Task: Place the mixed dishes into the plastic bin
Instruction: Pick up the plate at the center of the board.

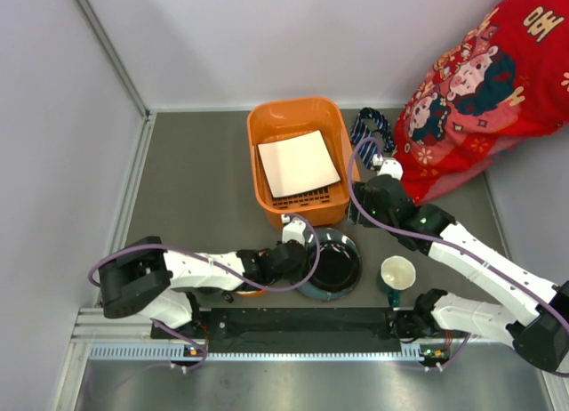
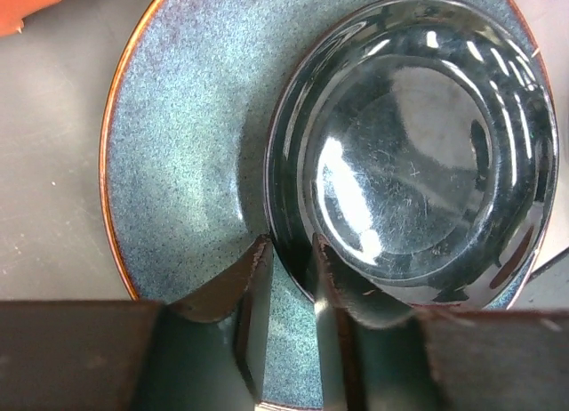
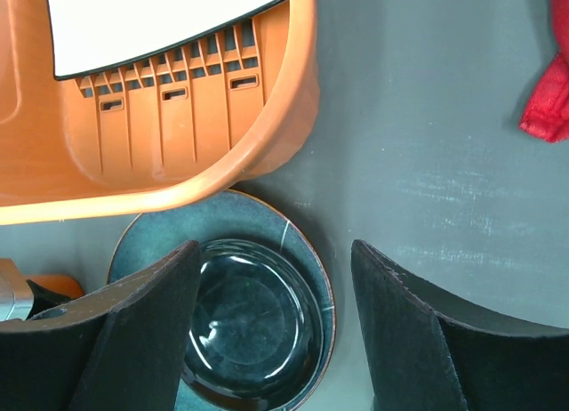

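Two things are hard to make out here. First, the orange bowl (image 3: pixel 53 286) is just a sliver at the lower left of the right wrist view, mostly buried under the left arm. Second, the cream mug (image 1: pixel 397 274) at the lower right of the top view has dark teal peeking out under its lower edge. I can't tell if that's a separate cup.

There's also an orange scrap in the upper left corner of the left wrist view, and whether it's bin or bowl is anyone's guess.

The striped necktie (image 1: pixel 372 129) is half tucked between the bin and a red patterned cloth (image 1: pixel 480 82), which runs off the upper right of the frame.

The orange plastic bin (image 1: pixel 262 131) sits top centre on the grey table (image 1: pixel 196 189). All it holds is the white square plate (image 1: pixel 298 162), lying flat on the slotted bottom.

The blue-grey plate (image 1: pixel 342 269) is out on the table just below the bin, its upper rim slipping under the bin's corner in the right wrist view.

The left gripper (image 2: pixel 289 242) is down on that plate with its fingers drawn close, only a thin gap between them. One sits on the blue rim and one inside the rim of a black plate stacked on top. The plate's near edge is hidden behind them, so I can't tell whether they're actually pinching anything.

The right gripper (image 3: pixel 274 251) hangs above the plate beside the bin, spread wide and holding nothing.
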